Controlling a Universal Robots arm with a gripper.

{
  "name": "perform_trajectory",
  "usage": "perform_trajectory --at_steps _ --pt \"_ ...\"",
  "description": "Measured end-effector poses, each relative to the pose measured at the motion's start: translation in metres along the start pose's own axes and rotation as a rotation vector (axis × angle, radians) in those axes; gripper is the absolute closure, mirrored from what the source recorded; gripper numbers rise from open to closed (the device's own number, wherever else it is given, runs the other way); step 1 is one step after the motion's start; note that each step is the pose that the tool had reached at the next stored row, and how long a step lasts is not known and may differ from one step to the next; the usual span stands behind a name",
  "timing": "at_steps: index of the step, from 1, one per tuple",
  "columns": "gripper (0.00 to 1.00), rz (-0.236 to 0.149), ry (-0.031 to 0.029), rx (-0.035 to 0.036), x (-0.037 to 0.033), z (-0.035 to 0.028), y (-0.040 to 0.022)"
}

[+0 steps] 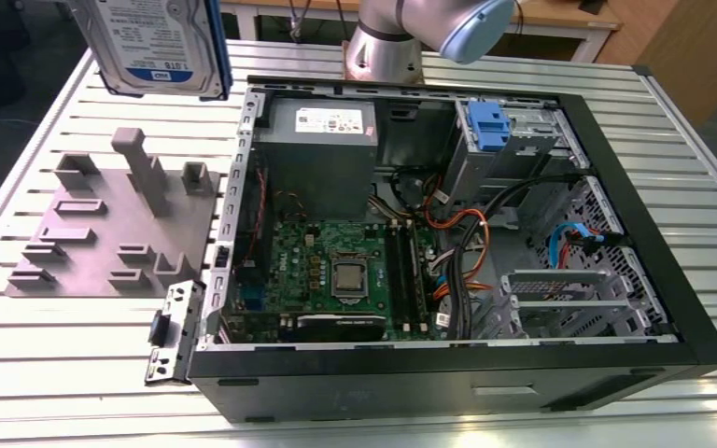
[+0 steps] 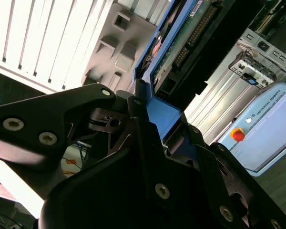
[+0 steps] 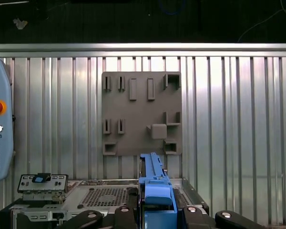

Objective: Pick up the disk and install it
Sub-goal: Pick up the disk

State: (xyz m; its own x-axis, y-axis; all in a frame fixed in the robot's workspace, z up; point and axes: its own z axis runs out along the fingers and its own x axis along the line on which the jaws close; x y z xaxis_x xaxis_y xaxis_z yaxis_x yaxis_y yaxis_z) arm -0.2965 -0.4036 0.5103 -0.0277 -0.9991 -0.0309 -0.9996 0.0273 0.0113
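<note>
Already the flat silver-grey hard disk with the white and blue label and blue plastic bracket (image 1: pixel 153 42) is being held aloft, clear of the slatted metal table (image 1: pixel 35 355), at the exterior view's upper left. The black two-finger gripper (image 2: pixel 162 112) is being pinched onto the disk's blue bracket edge from both sides, as seen in the second wrist view. Pick-up is being judged done; the install is left, since the disk is outside the open black computer case (image 1: pixel 458 383). The metal drive cage with the blue plastic tab (image 1: pixel 488 126), at the case's far corner, is being taken as the likely slot. Below the disk a tall post is standing on the grey moulded fixture plate (image 1: pixel 85 233). The case rim lies between disk and cage. The grey power-supply box with white sticker (image 1: pixel 321 131) and orange and black cables (image 1: pixel 452 219) are crowding the cage; air above the case is open.
</note>
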Motion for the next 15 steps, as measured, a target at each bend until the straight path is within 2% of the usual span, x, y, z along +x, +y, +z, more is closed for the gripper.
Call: perform_trajectory --at_steps 4,15 --pt "0.63 0.000 -0.0001 0.0001 0.0000 0.0000 -0.0020" --pt "0.63 0.000 0.0000 0.0000 -0.0001 0.0000 -0.0026"
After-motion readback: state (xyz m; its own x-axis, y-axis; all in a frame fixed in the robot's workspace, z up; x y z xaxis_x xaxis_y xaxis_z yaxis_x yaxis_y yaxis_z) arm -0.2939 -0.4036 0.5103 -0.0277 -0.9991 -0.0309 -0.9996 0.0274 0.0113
